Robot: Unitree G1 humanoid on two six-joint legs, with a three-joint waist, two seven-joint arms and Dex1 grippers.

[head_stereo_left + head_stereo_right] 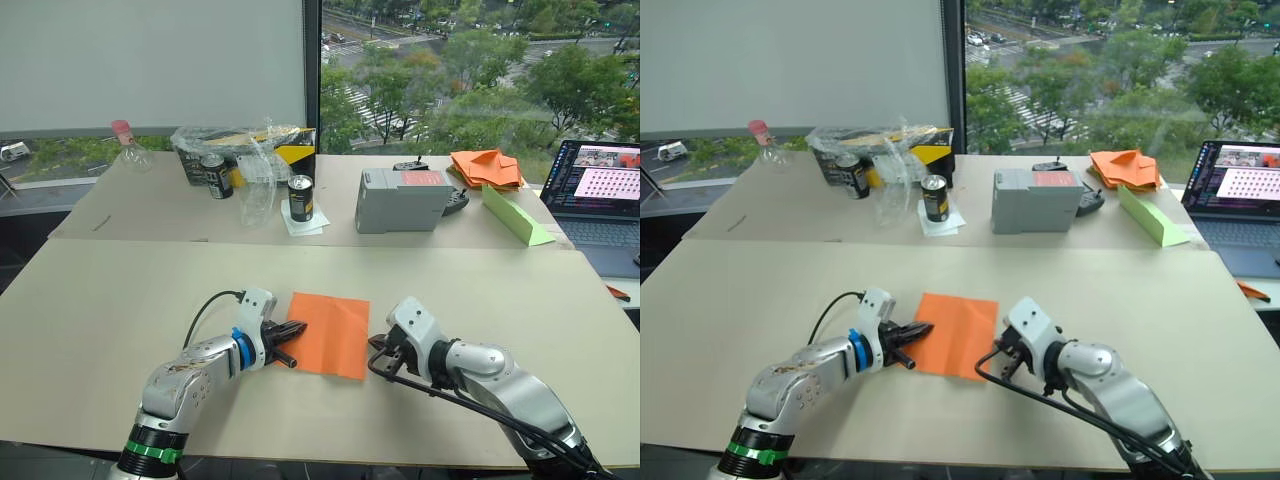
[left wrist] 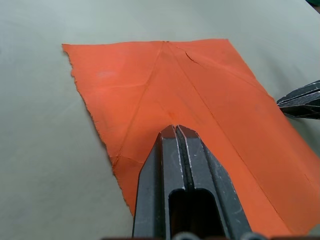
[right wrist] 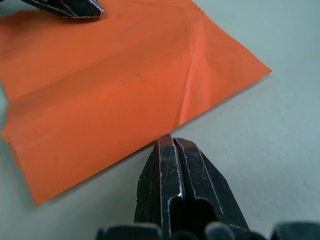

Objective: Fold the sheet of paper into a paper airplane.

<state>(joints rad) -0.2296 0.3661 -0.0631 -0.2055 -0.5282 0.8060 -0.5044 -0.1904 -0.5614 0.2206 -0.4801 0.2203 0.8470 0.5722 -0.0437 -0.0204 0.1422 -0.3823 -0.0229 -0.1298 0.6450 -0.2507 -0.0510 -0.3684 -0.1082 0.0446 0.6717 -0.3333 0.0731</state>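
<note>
here the sheet of paper (image 1: pixel 331 333) lies flat on the near counter (image 1: pixel 120 300), a creased orange square between the two grippers. the left gripper (image 1: pixel 296 328) has its jaws pressed together, the tips resting on the sheet's left edge. the right gripper (image 1: pixel 379 344) also has its jaws pressed together, the tips right at the sheet's right edge. farther back sit a heap of orange paper pieces (image 1: pixel 486 167), a light-green paper wedge (image 1: pixel 513 216) and a grey box (image 1: pixel 402 199).

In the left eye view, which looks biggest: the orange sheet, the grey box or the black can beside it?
1. Orange sheet, though it is nearest the camera.
2. Grey box.
3. Black can.
</note>
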